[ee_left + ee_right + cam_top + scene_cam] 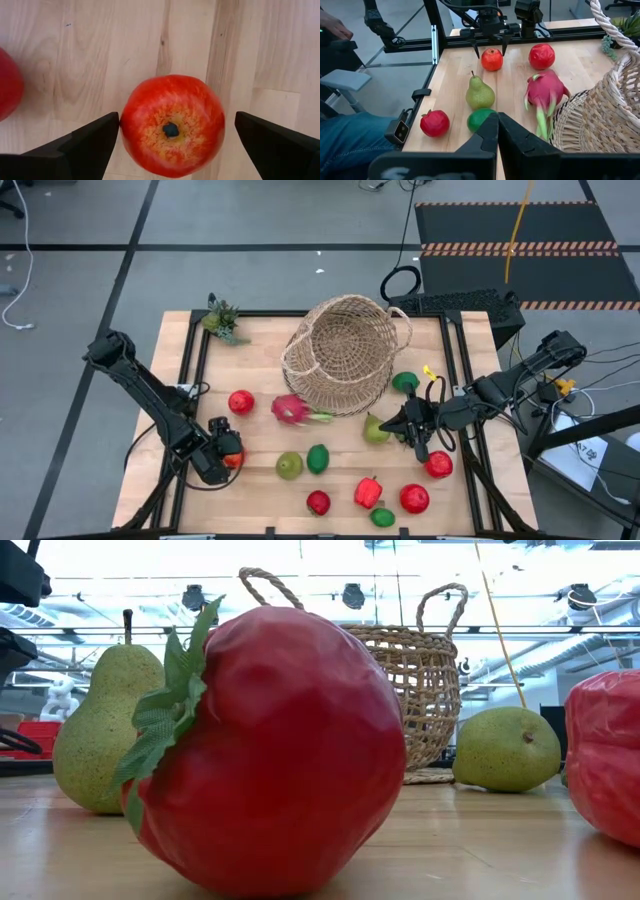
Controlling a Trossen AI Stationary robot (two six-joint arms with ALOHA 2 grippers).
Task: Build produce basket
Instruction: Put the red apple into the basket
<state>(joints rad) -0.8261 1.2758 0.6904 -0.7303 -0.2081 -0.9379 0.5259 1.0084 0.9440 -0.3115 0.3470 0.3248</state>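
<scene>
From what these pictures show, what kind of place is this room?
Probably a robotics lab or workshop, not a kitchen. The wooden table stands on grey floor beside a black mat with hazard stripes, cables trail across the floor, and the low view shows bare ceiling pipes behind the basket.

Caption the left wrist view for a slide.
Left gripper open, its dark fingers straddling a red apple on the wooden table, not yet closed on it.

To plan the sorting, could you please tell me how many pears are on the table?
2. One pear lies beside a lime near the table's front; the other pear sits by the basket, next to the right gripper. The basket could hide more.
</scene>
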